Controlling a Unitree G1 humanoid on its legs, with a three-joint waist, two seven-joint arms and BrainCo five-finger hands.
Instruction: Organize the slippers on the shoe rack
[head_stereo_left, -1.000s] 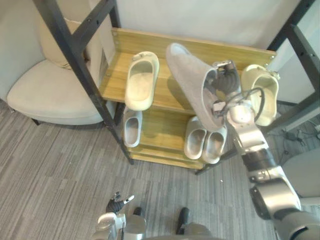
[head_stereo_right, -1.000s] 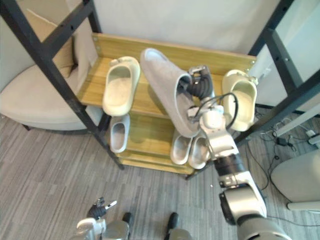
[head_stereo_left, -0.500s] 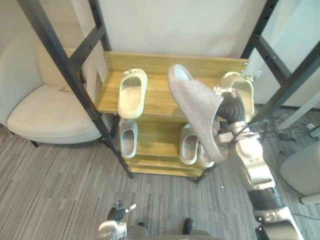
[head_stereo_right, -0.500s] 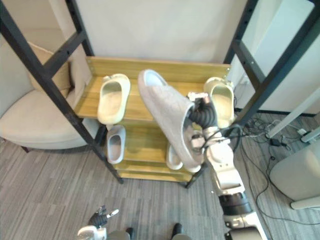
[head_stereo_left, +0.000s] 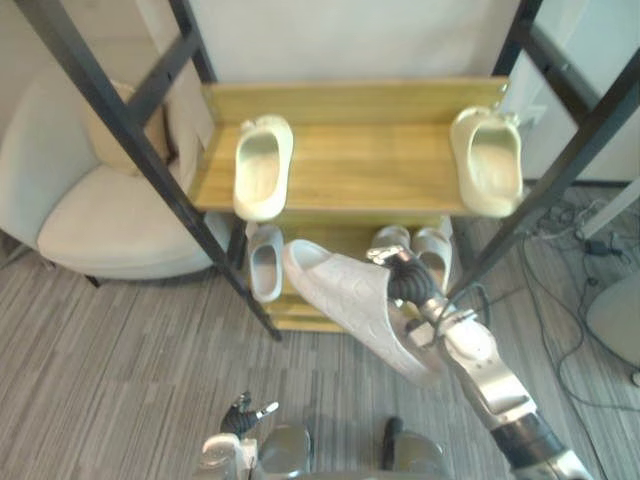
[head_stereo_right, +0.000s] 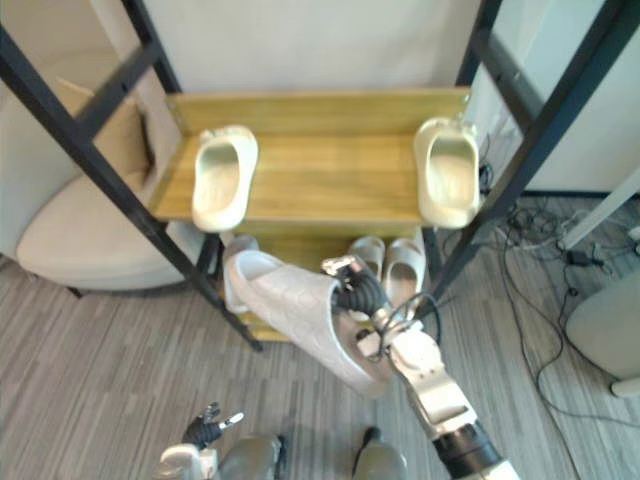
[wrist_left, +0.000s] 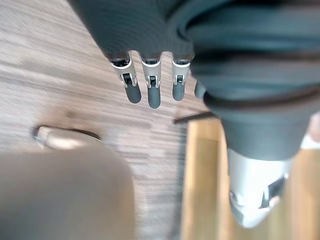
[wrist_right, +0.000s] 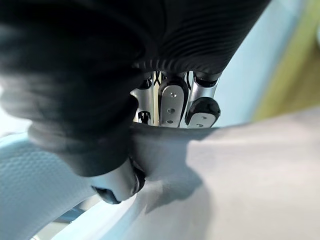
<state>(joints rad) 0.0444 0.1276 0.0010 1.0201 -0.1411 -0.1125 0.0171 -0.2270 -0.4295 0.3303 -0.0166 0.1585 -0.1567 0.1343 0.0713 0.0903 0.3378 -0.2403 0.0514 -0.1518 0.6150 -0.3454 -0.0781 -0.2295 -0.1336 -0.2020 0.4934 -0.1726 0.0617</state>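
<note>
the grey slipper is pinched at its opening by the curled fingers and thumb of the right hand, patterned strap upward, with the shoe rack just beyond the hand, presumably for shelving; the left hand is hung low, fingers straight.

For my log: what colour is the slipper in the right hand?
Pale grey slipper, strap with embossed pattern; clearest in left eye view.
</note>
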